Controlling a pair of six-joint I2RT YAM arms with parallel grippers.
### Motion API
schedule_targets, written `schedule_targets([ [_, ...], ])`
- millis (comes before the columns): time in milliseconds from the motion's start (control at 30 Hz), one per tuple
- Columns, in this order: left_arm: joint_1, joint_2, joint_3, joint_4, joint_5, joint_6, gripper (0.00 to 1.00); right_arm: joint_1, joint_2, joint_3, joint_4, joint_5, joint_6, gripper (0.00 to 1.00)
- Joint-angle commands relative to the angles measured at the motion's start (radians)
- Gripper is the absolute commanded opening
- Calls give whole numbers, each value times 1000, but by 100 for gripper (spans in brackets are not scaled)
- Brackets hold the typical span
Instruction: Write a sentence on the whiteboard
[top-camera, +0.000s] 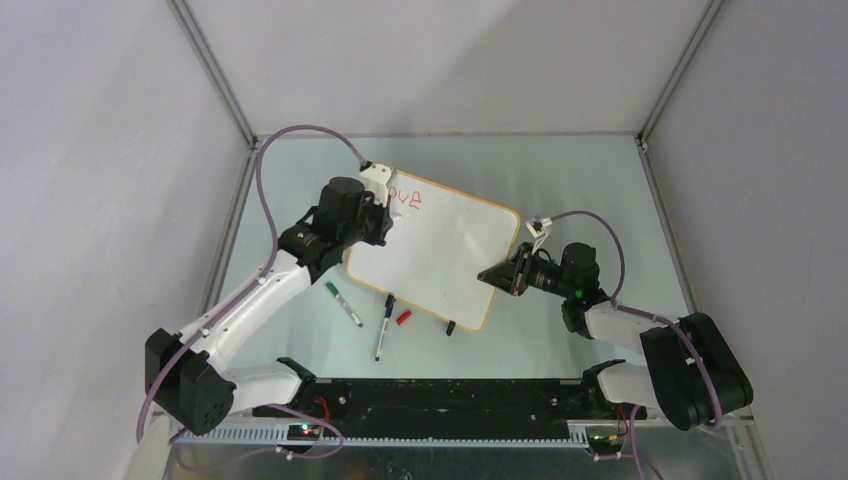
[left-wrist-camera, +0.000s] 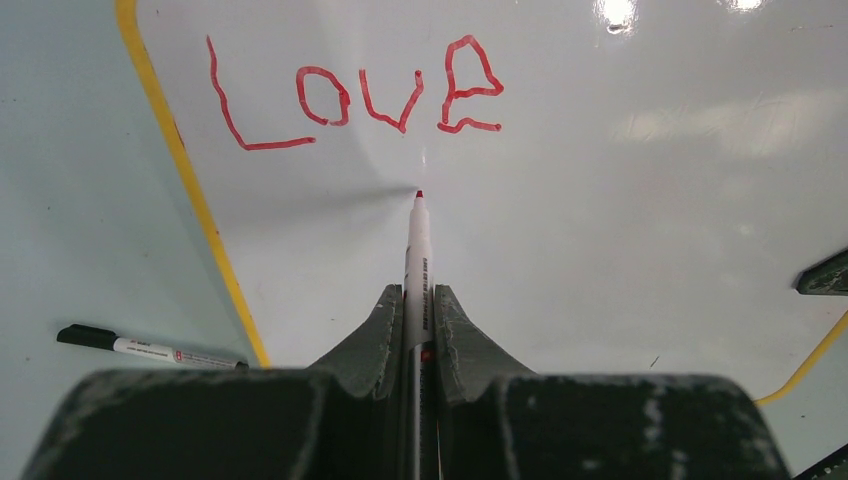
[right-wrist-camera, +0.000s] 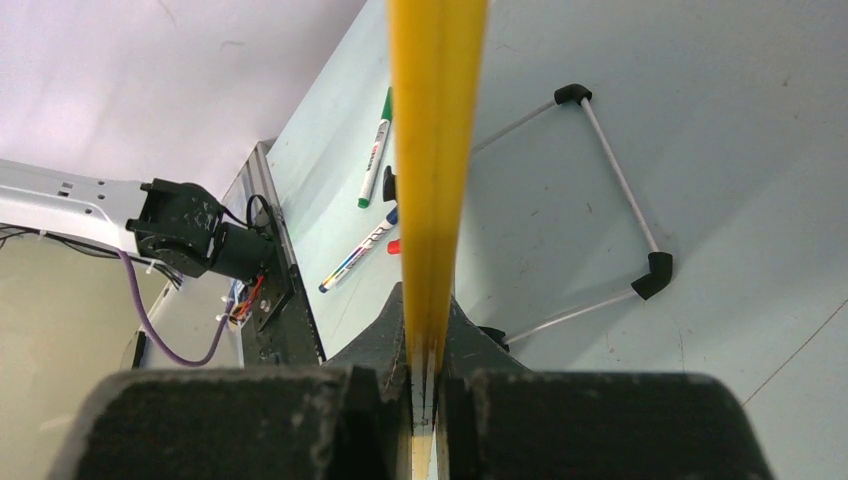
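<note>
Left wrist view shows left jaws pinching a red marker (left-wrist-camera: 417, 250), its tip touching the whiteboard (left-wrist-camera: 620, 200) under the sentence (left-wrist-camera: 350, 95), "Love". Right jaws pinch the board's yellow edge (right-wrist-camera: 437, 150). From above, the left arm (top-camera: 330, 235) hides the "L".

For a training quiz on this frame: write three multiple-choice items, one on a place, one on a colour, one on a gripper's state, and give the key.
1. Where is the tip of the marker held by the left gripper?
A) off the board
B) over the whiteboard, below the word "Love"
C) above the word

2. What colour is the writing?
A) green
B) blue
C) red

3. The right gripper is:
A) shut on the whiteboard's edge
B) wide open
C) shut on nothing

Key:
1 B, the left wrist view shows the tip under the word.
2 C, the strokes are red.
3 A, the right wrist view shows the jaws clamped on the board's yellow frame.
</note>
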Motion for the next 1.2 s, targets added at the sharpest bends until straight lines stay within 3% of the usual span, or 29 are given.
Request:
schedule_targets([
  [0, -6, 5, 33, 10, -10, -6, 0, -4, -6, 3, 15, 65, -93, 0],
  [733, -5, 20, 49, -12, -32, -1, 0, -5, -3, 3, 19, 59, -89, 0],
  [1167, -7, -52, 36, -5, 14, 13, 0, -5, 1, 4, 19, 56, -90, 0],
])
